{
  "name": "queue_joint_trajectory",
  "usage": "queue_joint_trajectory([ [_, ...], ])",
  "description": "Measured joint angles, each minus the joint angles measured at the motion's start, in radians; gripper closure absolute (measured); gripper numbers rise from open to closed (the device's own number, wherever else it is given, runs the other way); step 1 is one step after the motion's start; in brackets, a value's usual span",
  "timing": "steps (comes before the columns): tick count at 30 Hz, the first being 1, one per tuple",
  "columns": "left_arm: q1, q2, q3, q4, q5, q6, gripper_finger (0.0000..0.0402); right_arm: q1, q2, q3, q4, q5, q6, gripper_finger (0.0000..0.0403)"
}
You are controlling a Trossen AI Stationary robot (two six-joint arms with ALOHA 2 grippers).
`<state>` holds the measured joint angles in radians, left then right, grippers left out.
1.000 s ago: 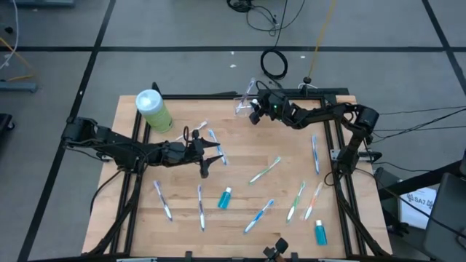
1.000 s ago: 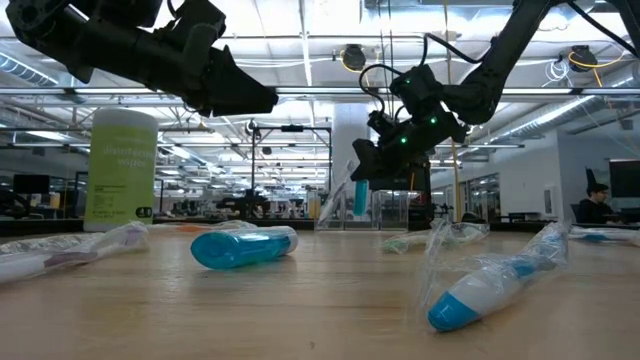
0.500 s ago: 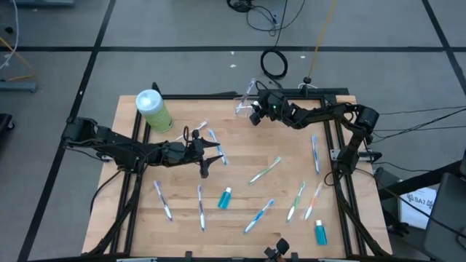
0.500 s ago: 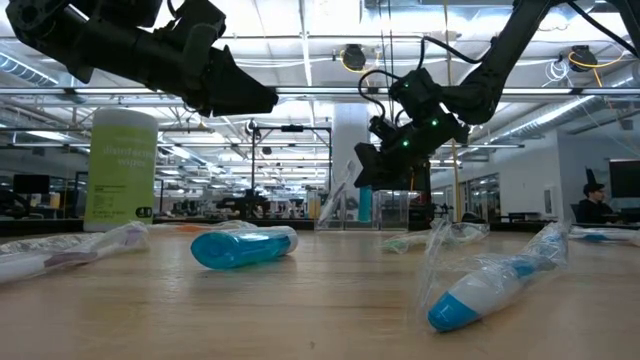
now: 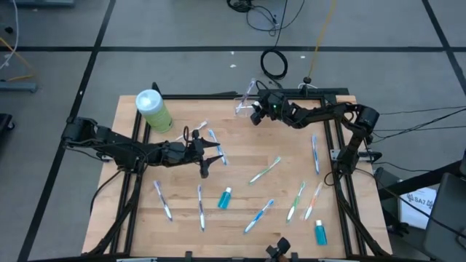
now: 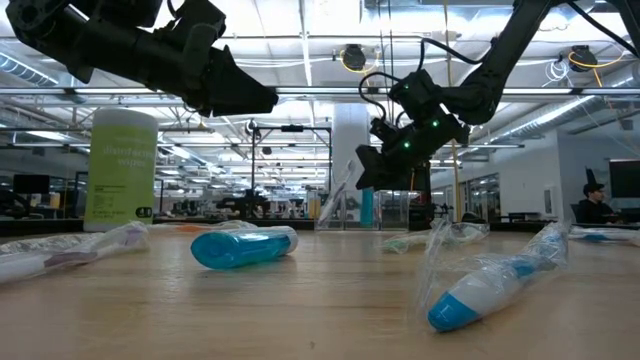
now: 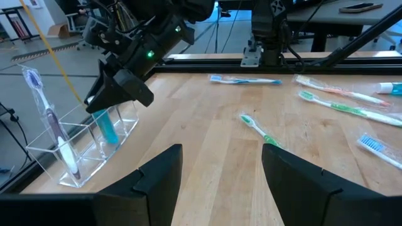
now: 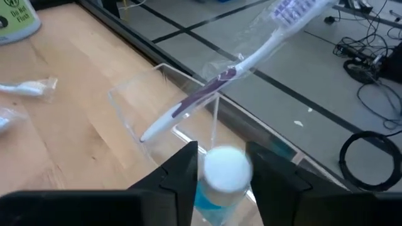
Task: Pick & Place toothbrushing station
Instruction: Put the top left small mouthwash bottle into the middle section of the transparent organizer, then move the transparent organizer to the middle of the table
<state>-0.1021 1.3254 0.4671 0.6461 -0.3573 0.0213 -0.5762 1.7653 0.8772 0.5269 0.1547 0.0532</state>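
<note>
We judge the right gripper [image 7: 119, 94], fingers loosening beside the tube [image 7: 107, 125] in the far clear holder [image 7: 38, 150], could tip it w/ any snag; left gripper [image 5: 207, 154] idles spread.

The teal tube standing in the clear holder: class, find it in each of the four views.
High view: white cap at the right gripper's fingertips.
Low view: teal tube below the dark gripper.
Left wrist view: upright in the clear holder.
Right wrist view: white cap between the jaws.
Shared landmark: the purple-handled toothbrush.
</note>
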Motion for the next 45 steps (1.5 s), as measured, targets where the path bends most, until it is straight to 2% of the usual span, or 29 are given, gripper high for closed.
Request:
queue_joint_trajectory([
  [8,0.000,0.000,0.000,0.000,0.000,0.000,0.0178,0.000,-0.003,0.000,-0.003,0.000,-0.046,0.0215],
  [13,0.000,0.000,0.000,0.000,0.000,0.000,0.0178,0.008,-0.066,0.000,-0.044,0.001,-0.098,0.0194],
  [20,0.000,0.000,0.000,0.001,0.026,0.000,0.0179,0.020,-0.176,0.000,-0.333,-0.005,-0.213,0.0191],
  [24,0.000,0.000,0.000,0.001,0.027,-0.004,0.0179,0.001,-0.186,0.000,-0.410,-0.073,-0.278,0.0190],
  [32,0.000,0.000,0.000,0.001,0.045,-0.008,0.0179,-0.040,-0.185,0.000,-0.413,-0.087,-0.395,0.0190],
  [36,0.000,0.000,0.000,0.001,0.045,-0.003,0.0178,-0.070,-0.181,0.000,-0.421,-0.226,-0.416,0.0190],
  [38,0.000,0.000,0.000,0.001,0.045,0.000,0.0178,-0.077,-0.170,0.000,-0.419,-0.257,-0.417,0.0190],
  [45,0.000,0.000,0.000,0.001,0.045,0.001,0.0178,-0.100,-0.147,0.000,-0.417,-0.260,-0.434,0.0190],
])
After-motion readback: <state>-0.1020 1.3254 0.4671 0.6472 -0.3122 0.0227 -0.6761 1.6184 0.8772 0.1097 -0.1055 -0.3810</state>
